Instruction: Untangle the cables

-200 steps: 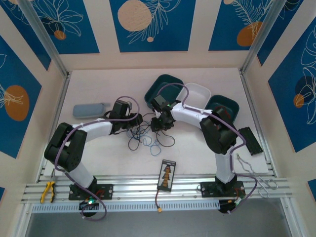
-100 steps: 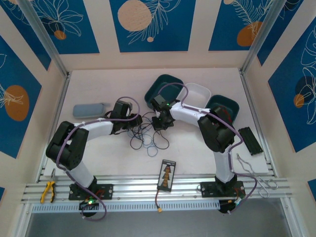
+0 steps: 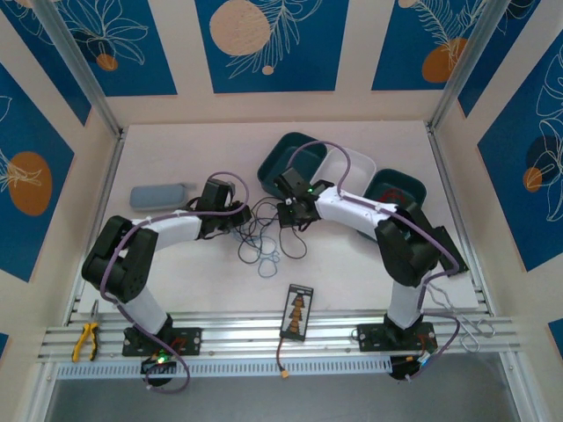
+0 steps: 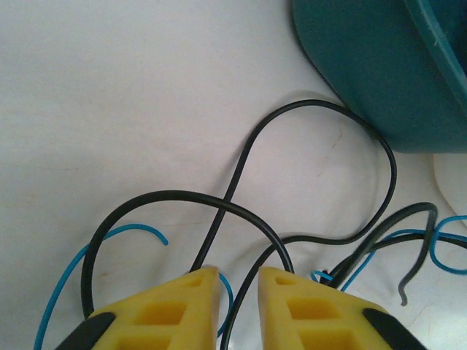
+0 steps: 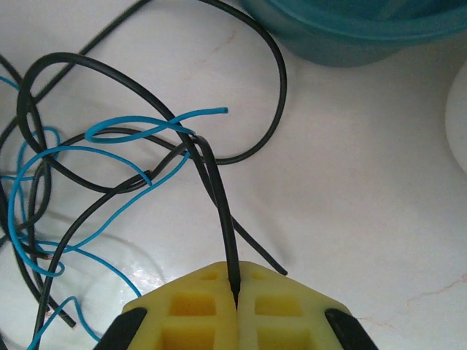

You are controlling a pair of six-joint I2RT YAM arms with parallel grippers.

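1. The cables (image 3: 264, 242) lie in a loose tangle of black and blue wires on the white table (image 3: 176, 154). They sit mid-table, between the two grippers and just near of the trays.
2. In the right wrist view the cables (image 5: 109, 168) spread to the left as overlapping black loops with blue strands threaded through them. One blue end points right.
3. The right gripper (image 3: 292, 218) is at the right edge of the tangle. Its yellow fingers are pressed together, with one black wire pinched between the tips (image 5: 237, 283).
4. The left gripper (image 3: 244, 214) is at the left edge of the tangle. Its yellow fingers stand narrowly apart (image 4: 239, 281).
5. Black and blue strands of the cables (image 4: 248, 146) run into that gap, but whether any is gripped cannot be told.
6. A dark teal tray (image 3: 283, 148) stands just beyond the tangle. Its wall appears in the left wrist view (image 4: 365, 73) and the right wrist view (image 5: 350, 22).
7. To its right are a white tray (image 3: 356, 163) and a second teal tray (image 3: 400, 189).
8. A grey pouch (image 3: 163, 193) lies far left.
9. A black card (image 3: 299, 312) sits near the front rail, and yellow pliers (image 3: 85, 341) lie at the near-left corner.
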